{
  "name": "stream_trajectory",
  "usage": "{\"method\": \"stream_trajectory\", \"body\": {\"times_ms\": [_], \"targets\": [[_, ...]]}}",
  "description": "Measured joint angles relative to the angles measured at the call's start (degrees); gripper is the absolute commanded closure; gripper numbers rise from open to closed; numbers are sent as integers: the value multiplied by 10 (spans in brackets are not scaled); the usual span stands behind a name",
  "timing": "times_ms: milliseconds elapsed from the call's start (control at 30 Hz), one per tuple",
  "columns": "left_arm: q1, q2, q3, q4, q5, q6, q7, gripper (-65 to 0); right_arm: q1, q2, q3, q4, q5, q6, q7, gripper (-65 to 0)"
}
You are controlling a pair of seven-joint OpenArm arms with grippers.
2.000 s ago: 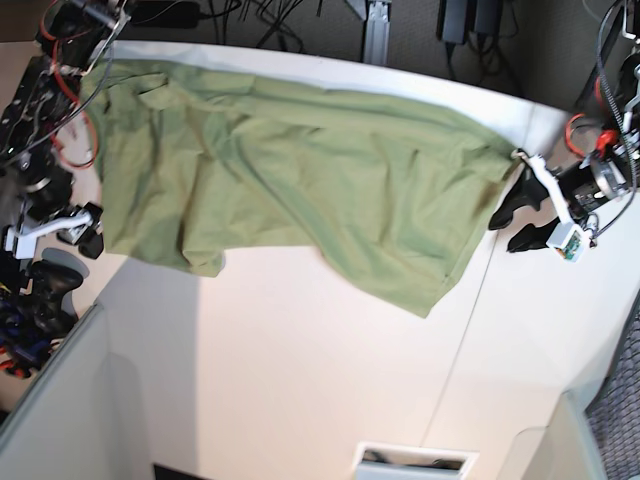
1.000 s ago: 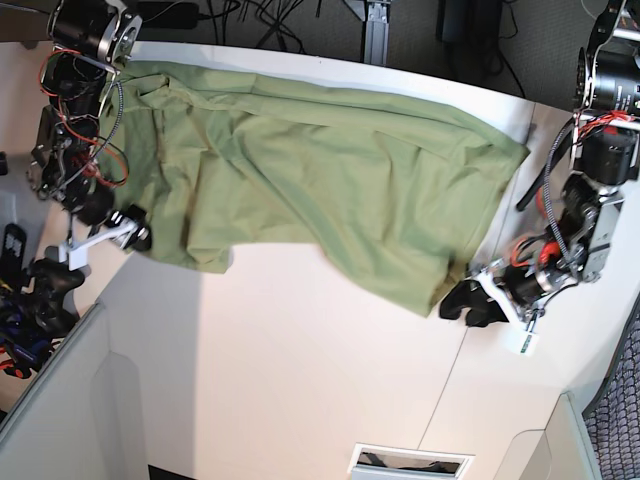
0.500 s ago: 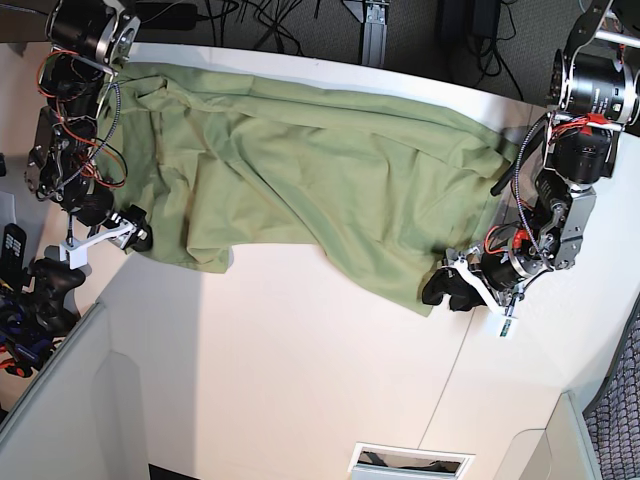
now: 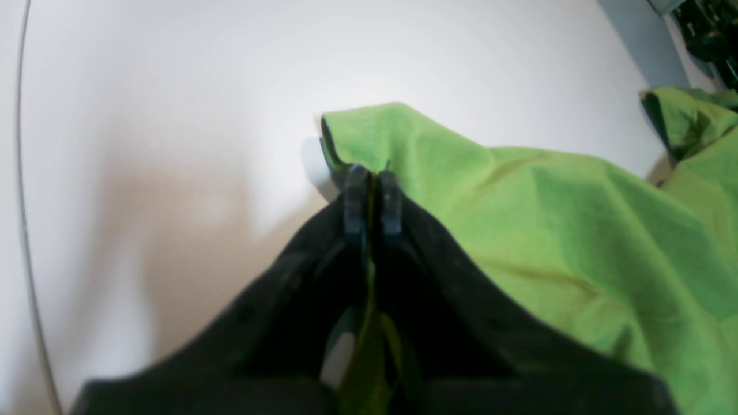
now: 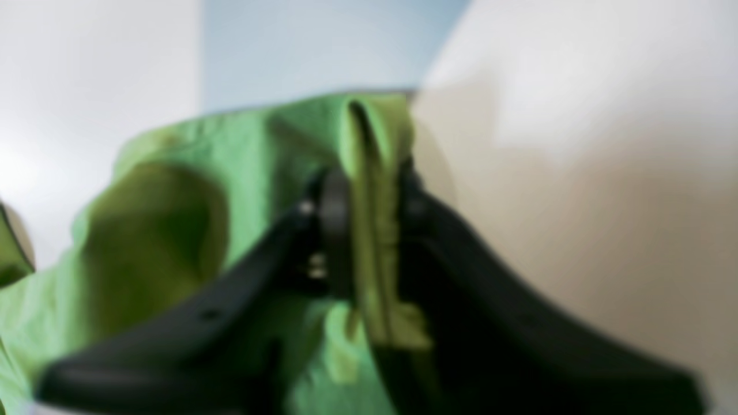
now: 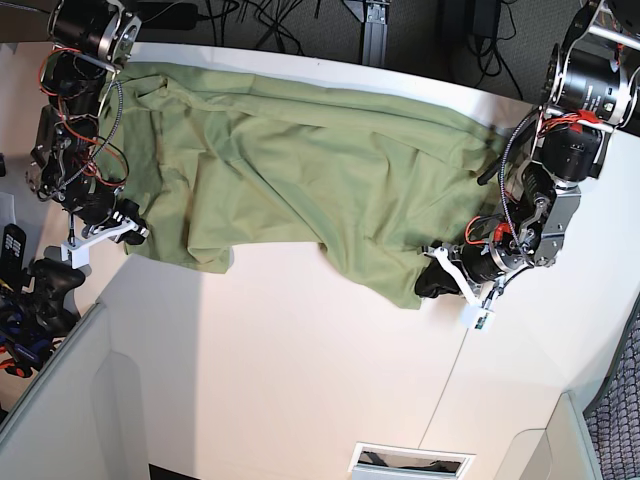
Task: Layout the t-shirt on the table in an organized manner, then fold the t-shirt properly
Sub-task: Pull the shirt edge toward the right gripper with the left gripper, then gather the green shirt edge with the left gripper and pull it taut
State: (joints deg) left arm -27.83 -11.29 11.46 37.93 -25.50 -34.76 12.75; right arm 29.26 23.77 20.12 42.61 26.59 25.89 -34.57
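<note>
The olive-green t-shirt (image 6: 320,180) lies spread and wrinkled across the far half of the white table (image 6: 300,370). In the base view my left gripper (image 6: 430,284) is at the shirt's near right corner. The left wrist view shows that gripper (image 4: 372,199) shut on the t-shirt's (image 4: 548,230) edge, with fabric pinched between the fingers. My right gripper (image 6: 133,229) is at the shirt's near left edge. In the blurred right wrist view it (image 5: 372,202) is shut on a raised fold of the t-shirt (image 5: 173,230).
A thin dark seam (image 6: 455,370) runs across the table at the right. A slot (image 6: 410,462) sits at the near edge. Cables and stands line the back, a black controller (image 6: 50,285) lies at the left, and a grey panel (image 6: 60,400) stands at the lower left.
My left gripper moved down and left to the shirt's near right corner and closed on it. My right gripper closed on the shirt's left edge. That corner has bunched slightly.
</note>
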Motion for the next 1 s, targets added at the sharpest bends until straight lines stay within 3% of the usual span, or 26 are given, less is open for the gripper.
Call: {"method": "stream_trajectory", "body": {"times_ms": [233,333,500,1000], "targets": [[1,-32,2,22,18,-10,-12,0,1,1,0,7,-1,0,8,0],[4,-48,2,55,26,-40,-12,0,1,2,0,7,0,0,9,0],[12,-59,2,130,46,-42,-15,0,-2,10,0,23,-2,11,9,0],[195,-127,5,469,120,-50,-18,0,-93,40,-2,152,0,22,5,0]]}}
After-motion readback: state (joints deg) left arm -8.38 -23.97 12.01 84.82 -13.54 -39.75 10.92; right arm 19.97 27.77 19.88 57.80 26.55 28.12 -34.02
